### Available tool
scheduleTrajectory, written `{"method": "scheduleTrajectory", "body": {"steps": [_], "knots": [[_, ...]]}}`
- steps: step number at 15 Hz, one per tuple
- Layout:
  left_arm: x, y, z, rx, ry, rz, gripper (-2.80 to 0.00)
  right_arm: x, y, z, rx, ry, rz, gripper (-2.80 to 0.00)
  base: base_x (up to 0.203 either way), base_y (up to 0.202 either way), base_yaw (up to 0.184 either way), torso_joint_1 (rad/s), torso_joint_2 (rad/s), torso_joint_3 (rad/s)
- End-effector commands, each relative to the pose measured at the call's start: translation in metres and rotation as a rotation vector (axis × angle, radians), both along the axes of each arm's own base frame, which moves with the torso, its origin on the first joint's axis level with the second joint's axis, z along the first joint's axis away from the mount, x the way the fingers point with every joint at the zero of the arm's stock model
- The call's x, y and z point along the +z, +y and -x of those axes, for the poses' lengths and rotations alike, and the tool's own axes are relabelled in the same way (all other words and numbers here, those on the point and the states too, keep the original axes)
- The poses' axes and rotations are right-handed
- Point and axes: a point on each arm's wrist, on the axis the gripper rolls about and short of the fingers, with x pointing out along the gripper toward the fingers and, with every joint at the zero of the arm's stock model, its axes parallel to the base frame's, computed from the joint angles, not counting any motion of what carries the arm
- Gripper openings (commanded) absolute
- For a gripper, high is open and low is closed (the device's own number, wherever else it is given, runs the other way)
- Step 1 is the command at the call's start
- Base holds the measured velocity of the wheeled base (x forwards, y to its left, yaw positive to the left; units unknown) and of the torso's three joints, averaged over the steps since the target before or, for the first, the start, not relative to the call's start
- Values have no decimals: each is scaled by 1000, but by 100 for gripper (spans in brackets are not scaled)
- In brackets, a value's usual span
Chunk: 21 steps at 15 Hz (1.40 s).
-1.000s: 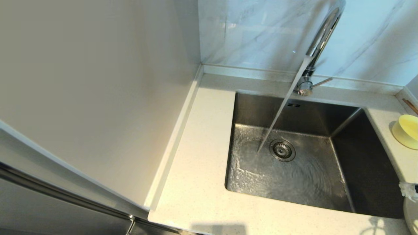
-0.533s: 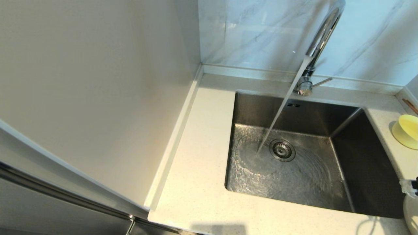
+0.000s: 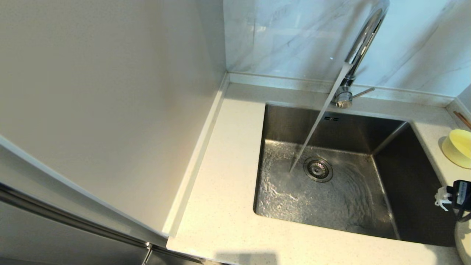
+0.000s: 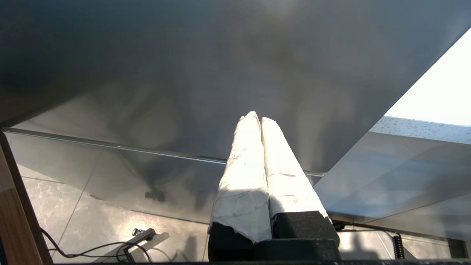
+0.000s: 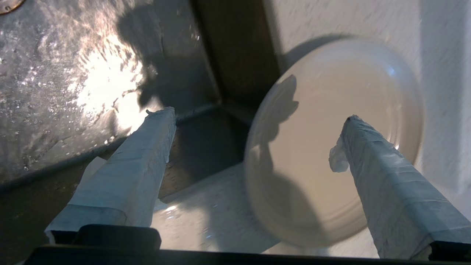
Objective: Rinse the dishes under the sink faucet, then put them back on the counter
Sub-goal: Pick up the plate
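Water runs from the chrome faucet [image 3: 362, 40] into the steel sink [image 3: 331, 129], landing beside the drain strainer [image 3: 318, 169]. The pale-yellow bowl [image 3: 458, 147] rests on the counter [image 3: 228, 184] at the right edge. Only a sliver of the cream-white plate [image 3: 464, 239] shows at the bottom right corner. It lies on the counter [image 5: 206, 217] by the sink's corner. My right gripper [image 3: 450, 195] hangs open above the plate [image 5: 331, 147], apart from it. One finger is over the plate, the other over the sink's edge; gripper [image 5: 255, 115] holds nothing. My left gripper [image 4: 256, 116] is shut and empty, parked low before a grey cabinet front.
A tall cream wall panel [image 3: 110, 92] borders the counter's left side and a marble backsplash [image 3: 294, 36] stands behind the faucet. The faucet's lever [image 3: 362, 92] points right. A thin brown stick [image 3: 461, 118] lies at the far right. Cables [image 4: 110, 250] lie on the floor.
My right gripper has come further into view at the right edge, moving toward the bowl. Water keeps running; bowl and plate have not moved.
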Motion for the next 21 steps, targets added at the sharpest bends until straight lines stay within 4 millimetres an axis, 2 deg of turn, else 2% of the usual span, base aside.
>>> {"method": "scheduleTrajectory", "body": {"steps": [1, 4, 9, 16, 17, 21], "knots": [[0, 0, 0, 0, 0, 0, -280, -10, 1, -19, -54, 53, -20, 0, 0, 0, 0, 0, 0, 0], [0, 0, 0, 0, 0, 0, -280, -32, 0, -27, -168, 91, -22, 0, 0, 0, 0, 0, 0, 0], [0, 0, 0, -1, 0, 0, -280, -49, -4, -36, -247, 129, -9, 0, 0, 0, 0, 0, 0, 0], [0, 0, 0, 0, 0, 0, -280, -56, -17, -42, -303, 132, 3, 0, 0, 0, 0, 0, 0, 0], [0, 0, 0, -1, 0, 0, -280, -56, -18, -42, -300, 140, 12, -280, 0, 0, 0, 0, 0, 0], [0, 0, 0, -1, 0, 0, -280, -60, -17, -36, -233, 214, 60, -280, 0, 0, 0, 0, 0, 0]]}}
